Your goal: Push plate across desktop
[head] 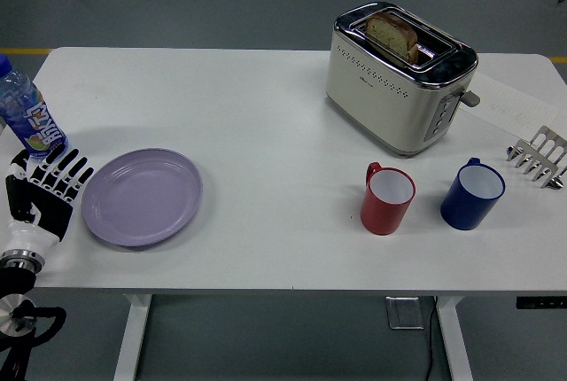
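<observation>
A lilac plate lies flat on the white table, left of centre and near the front edge. My left hand comes in from the lower left, palm up, its black fingers spread and straight, the tips just short of the plate's left rim. It holds nothing. My right hand does not show.
A blue water bottle stands just behind my left hand. A cream toaster with bread in it sits at the back right. In front of it stand a red mug and a blue mug. A metal rack is at the right edge.
</observation>
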{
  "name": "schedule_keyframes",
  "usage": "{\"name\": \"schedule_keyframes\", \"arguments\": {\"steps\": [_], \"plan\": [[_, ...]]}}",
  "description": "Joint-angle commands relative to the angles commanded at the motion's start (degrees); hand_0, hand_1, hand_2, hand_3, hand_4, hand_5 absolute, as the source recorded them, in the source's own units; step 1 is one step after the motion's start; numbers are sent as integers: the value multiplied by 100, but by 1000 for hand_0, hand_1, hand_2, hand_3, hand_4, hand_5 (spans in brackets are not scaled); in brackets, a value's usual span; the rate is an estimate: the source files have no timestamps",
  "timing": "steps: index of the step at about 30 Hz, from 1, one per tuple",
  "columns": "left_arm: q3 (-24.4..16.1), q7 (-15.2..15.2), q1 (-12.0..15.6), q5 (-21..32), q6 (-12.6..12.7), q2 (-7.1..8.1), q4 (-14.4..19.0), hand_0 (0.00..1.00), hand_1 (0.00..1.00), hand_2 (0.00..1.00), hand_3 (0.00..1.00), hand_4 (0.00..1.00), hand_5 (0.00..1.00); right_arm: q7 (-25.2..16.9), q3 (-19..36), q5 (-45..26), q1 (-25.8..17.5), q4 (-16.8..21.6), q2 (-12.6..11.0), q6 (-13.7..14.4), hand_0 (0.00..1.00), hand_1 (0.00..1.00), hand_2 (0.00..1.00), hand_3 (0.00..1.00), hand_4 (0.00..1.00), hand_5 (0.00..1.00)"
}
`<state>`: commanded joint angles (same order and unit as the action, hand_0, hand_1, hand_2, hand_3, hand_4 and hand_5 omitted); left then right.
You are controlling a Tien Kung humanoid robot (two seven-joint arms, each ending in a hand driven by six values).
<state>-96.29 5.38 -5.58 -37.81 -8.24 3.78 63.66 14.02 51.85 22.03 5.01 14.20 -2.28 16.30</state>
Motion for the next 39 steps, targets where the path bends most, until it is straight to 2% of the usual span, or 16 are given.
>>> {"name": "schedule_keyframes", "arguments": {"steps": [20, 29, 39], "plan": [[201, 106, -58, 91, -11, -48, -148, 735, 742, 695, 664, 612, 998, 7, 15, 33, 11, 2, -1, 2, 582, 520, 610, 591, 260, 563], [293, 153, -117, 106, -12, -157, -127, 735, 742, 694, 664, 610, 998, 4, 21, 50, 13, 0, -3, -5, 582, 521, 610, 591, 260, 562], [384, 185, -116, 147, -9, -212, -142, 734, 741, 693, 662, 609, 998, -4, 28, 54, 7, 0, -4, -5, 581, 521, 610, 591, 261, 560]]}}
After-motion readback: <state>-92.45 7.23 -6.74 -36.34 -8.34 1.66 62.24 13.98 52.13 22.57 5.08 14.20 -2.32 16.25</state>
